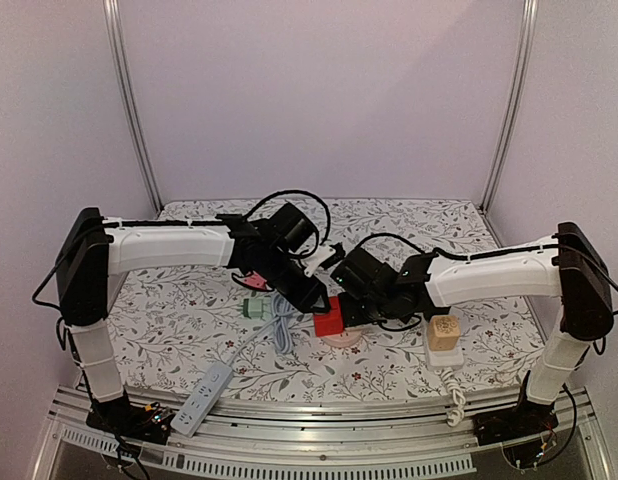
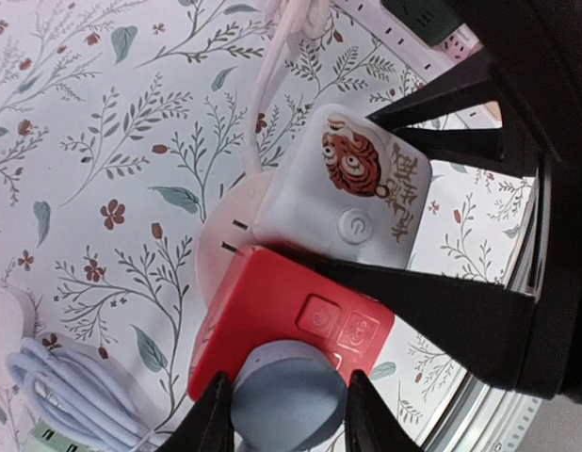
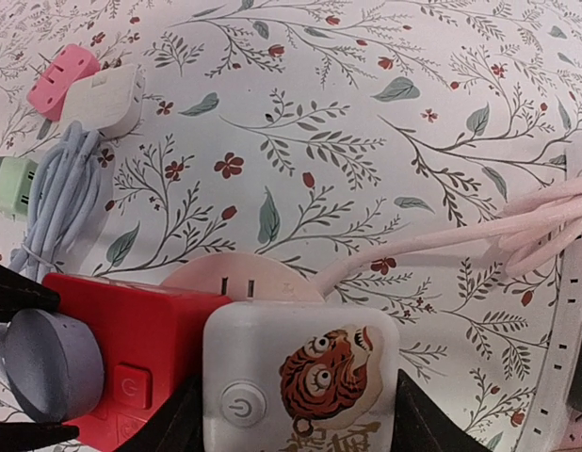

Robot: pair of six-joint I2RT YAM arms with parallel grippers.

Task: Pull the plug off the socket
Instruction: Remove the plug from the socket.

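The left claw (image 2: 286,377) is pinched on the grey plug (image 2: 286,405), one finger on each side of it. The plug's a smooth, rounded blue-grey lump with no markings I can spot, and it's stuck into the end of a red socket cube (image 2: 272,320). The red cube has two little square buttons, one with a power symbol.

Right up against it sits a white cube (image 3: 272,339), and the right claw (image 3: 299,386) is clamped across that. It has a cartoon tiger, a round power button and some gold characters I can't read.

Both cubes sit on a round pink base (image 3: 244,276) in the middle of the floral table (image 3: 319,94), with a pink cable (image 3: 479,231) trailing off.
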